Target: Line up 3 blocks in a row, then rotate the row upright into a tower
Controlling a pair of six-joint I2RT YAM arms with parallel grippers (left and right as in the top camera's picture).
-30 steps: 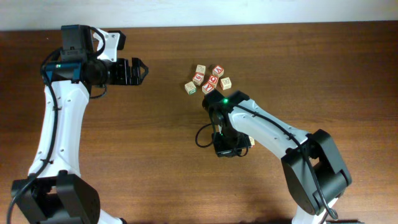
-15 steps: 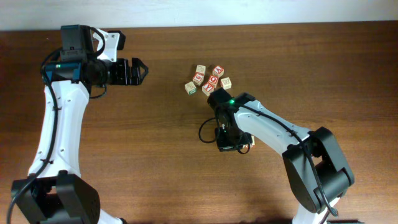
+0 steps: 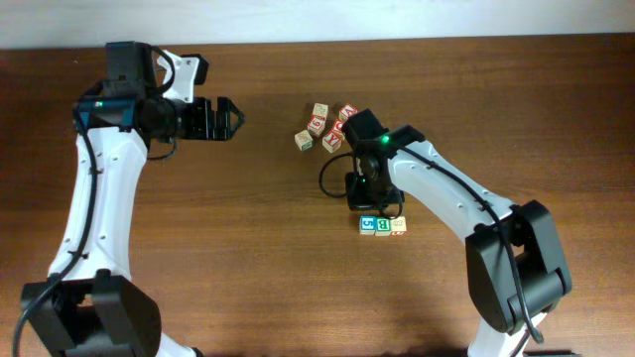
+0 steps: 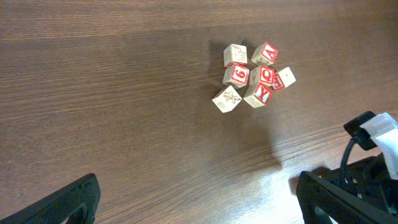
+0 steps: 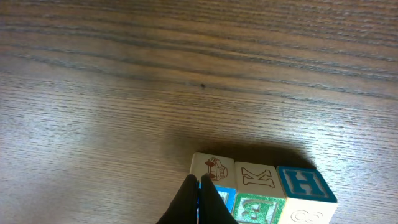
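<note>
Overhead, the blocks point(image 3: 383, 226) form a left-right row; right end effector point(image 5: 197, 186) pressed together, apparently empty.

Dark, grained wooden table point(image 3: 248, 268) with a dull sheen; blocks point(image 3: 382, 226) of pale wood with painted faces
</note>
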